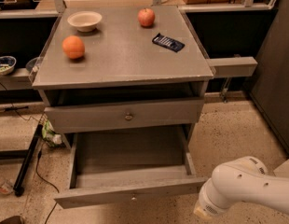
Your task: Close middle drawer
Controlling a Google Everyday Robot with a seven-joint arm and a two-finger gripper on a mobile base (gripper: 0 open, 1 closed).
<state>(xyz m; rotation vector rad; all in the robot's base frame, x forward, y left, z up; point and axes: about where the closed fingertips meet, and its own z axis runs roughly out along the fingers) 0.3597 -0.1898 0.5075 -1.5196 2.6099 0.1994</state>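
The middle drawer is the slim-fronted grey drawer with a small round knob. It is pulled far out and its grey inside shows nothing in it. Above it is the taller-fronted grey drawer with a similar knob, standing slightly out from the cabinet. My white arm reaches in from the lower right, and its end sits just right of the open drawer's front right corner. The gripper itself is at the lower right of the picture, in view.
On the cabinet top lie an orange, a white bowl, a red apple and a dark blue packet. A grey ledge juts out at the right. Cables and a black bar lie on the floor at the left.
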